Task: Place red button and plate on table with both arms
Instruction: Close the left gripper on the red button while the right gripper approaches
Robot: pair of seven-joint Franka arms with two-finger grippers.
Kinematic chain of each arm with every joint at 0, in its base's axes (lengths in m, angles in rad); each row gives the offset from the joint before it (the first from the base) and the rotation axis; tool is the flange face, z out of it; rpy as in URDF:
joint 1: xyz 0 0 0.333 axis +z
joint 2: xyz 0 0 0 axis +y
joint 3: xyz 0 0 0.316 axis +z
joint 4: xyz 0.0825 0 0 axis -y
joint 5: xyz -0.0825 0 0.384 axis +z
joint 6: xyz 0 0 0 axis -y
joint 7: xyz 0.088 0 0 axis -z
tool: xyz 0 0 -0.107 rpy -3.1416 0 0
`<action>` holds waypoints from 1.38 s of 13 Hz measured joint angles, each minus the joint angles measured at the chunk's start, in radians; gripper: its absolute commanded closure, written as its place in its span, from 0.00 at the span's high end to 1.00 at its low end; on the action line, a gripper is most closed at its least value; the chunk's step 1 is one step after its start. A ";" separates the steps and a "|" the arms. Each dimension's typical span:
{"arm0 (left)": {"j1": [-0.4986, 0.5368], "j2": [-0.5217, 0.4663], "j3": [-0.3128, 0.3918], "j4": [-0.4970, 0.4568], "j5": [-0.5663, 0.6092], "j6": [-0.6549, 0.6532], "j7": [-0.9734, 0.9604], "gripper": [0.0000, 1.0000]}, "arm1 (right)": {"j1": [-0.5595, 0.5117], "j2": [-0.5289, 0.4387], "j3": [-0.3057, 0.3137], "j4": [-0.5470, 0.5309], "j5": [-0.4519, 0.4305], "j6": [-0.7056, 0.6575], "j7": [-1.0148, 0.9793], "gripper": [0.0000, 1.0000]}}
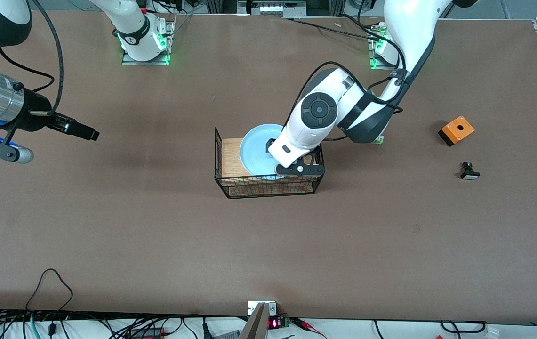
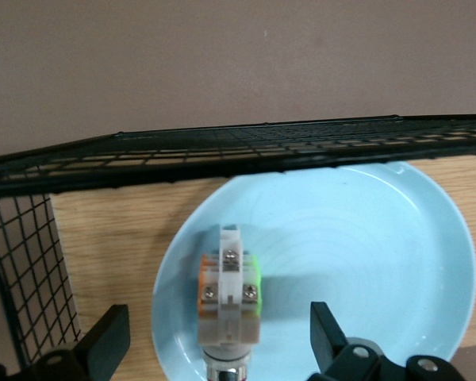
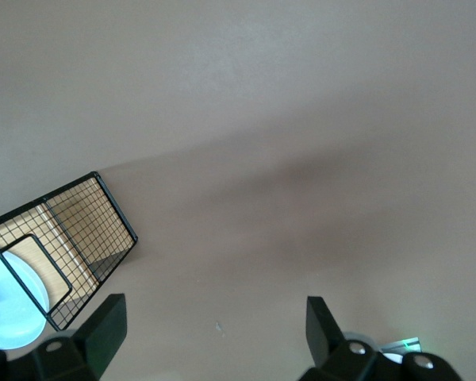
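The red button (image 2: 229,298), a white block with orange and green side marks, lies on the plate (image 2: 365,262); its cap is not visible in the left wrist view. The pale blue plate rests in the wire basket (image 1: 230,181), on the basket's light wooden board (image 1: 230,155), and covers most of that board. The basket stands near the middle of the table (image 1: 268,245).

The left gripper (image 2: 214,341) is still above the basket, over the plate, fingers (image 2: 107,337) spread wide, one on each side of the button and touching neither it nor the plate; nothing is grasped. In the front view the left arm's wrist hides the button and part of the plate (image 1: 254,150).

The right gripper (image 3: 210,325) hangs in the air over bare table toward the right arm's end, well apart from the basket (image 3: 79,238); its fingers are spread and hold nothing. The right arm waits.

Toward the left arm's end of the table lie an orange box (image 1: 456,130) with a dark hole in its top and, nearer to the front camera, a small black part with a white cap (image 1: 468,171); the two are near each other and well apart from the basket.
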 measured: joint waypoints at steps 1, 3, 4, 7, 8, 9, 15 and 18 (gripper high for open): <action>-0.006 -0.001 0.000 0.006 0.000 -0.001 -0.001 1.00 | 0.000 0.000 0.000 0.000 0.000 0.004 0.000 1.00; -0.020 0.000 0.000 0.008 0.000 -0.002 -0.003 1.00 | 0.000 0.000 0.000 0.000 0.000 0.006 0.000 1.00; -0.026 0.000 0.000 0.008 0.000 -0.002 -0.003 1.00 | 0.000 0.000 0.000 0.000 0.000 0.007 0.000 1.00; -0.032 0.000 0.000 0.008 0.002 -0.003 -0.004 0.99 | 0.000 0.000 -0.002 0.000 0.000 0.009 0.000 1.00; -0.032 0.002 0.000 0.007 0.002 -0.003 -0.004 0.99 | 0.000 0.000 -0.002 0.000 0.000 0.009 0.000 1.00; -0.032 0.003 0.000 0.007 0.002 -0.003 -0.004 0.98 | 0.000 0.000 -0.002 0.000 0.000 0.009 0.000 1.00; -0.041 0.016 0.000 0.006 0.003 -0.003 -0.004 0.39 | 0.009 0.000 0.006 0.000 0.000 0.009 0.001 1.00; -0.047 0.016 0.000 0.006 0.007 -0.003 -0.004 0.18 | 0.016 0.000 0.007 0.000 0.000 0.009 0.005 1.00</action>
